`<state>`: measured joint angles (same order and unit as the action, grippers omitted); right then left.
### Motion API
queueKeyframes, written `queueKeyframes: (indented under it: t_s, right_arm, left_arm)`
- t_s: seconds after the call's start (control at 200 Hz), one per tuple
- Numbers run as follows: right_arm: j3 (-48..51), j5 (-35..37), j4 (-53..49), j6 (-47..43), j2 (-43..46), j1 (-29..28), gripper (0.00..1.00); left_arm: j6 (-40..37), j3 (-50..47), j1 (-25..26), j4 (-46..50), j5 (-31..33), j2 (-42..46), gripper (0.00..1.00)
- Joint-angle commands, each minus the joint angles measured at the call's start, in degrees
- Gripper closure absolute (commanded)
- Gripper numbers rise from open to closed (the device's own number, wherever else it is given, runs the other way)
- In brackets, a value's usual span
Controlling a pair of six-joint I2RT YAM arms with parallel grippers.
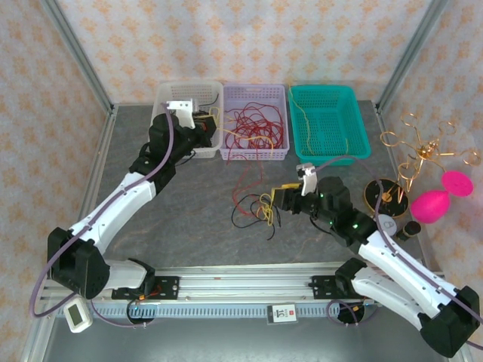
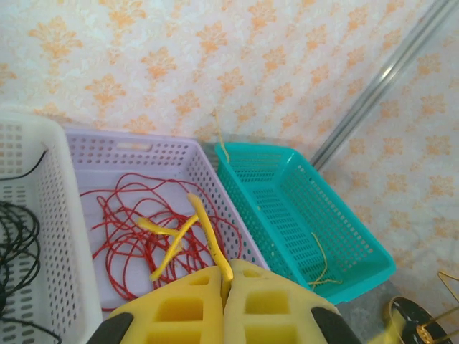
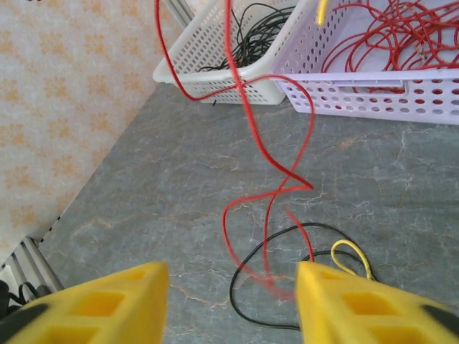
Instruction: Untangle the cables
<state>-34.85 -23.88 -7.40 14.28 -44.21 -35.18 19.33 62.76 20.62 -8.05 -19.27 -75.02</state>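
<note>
The cables [image 1: 255, 208] lie as a loose tangle of red, black and yellow strands on the grey table, just left of my right gripper [image 1: 278, 197]. In the right wrist view that gripper [image 3: 231, 281] is open. A blurred red strand [image 3: 247, 107] curls between its fingers without being pinched and runs up out of frame. A black loop [image 3: 247, 266] and a yellow loop [image 3: 353, 249] rest on the table below. My left gripper [image 2: 226, 278] is shut on a yellow wire [image 2: 203, 223] above the baskets, near the white basket [image 1: 202, 123].
Three baskets line the back: a white one [image 1: 170, 93] holding black wires, a lavender one [image 1: 255, 92] with red wires, and a teal one [image 1: 361, 128] with a thin yellow wire. A gold wire stand [image 1: 423, 147], pink shapes [image 1: 432, 205] and black discs [image 1: 380, 194] crowd the right side.
</note>
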Motion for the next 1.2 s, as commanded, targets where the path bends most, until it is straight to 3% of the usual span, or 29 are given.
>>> queueKeyframes:
  t_s: [0.0,0.155,0.345,0.501,0.666,0.941,1.196]
  right_arm:
    - [-7.3,-1.6,-2.5,-0.7,1.0,0.9,0.44]
    - [-17.7,-3.2,-5.9,-3.6,-4.5,2.3,0.42]
    - [-28.9,0.0,-10.7,-8.8,-13.7,4.8,0.38]
    - [-32.7,-2.7,-12.8,-17.4,-25.6,4.7,0.36]
    - [-32.5,-6.6,-7.1,-21.0,-32.8,4.8,0.35]
    - [-36.0,-4.7,-5.9,-24.4,-36.5,6.2,0.33]
    - [-37.1,-7.3,-7.3,-28.0,-38.2,7.8,0.44]
  left_arm:
    - [-5.2,-1.0,0.6,-1.2,-5.2,3.2,1.00]
    - [-14.4,-0.9,1.6,3.4,-18.3,5.1,1.00]
    - [-26.5,-1.0,6.2,11.4,-17.5,7.8,1.00]
    - [-27.6,-1.8,6.9,10.6,-18.9,8.2,1.00]
    - [-28.3,-1.2,7.3,11.3,-20.4,7.9,1.00]
    - [-29.8,0.2,7.7,14.7,-21.8,7.8,1.00]
    - [-30.0,0.5,8.0,14.9,-22.1,7.4,1.00]
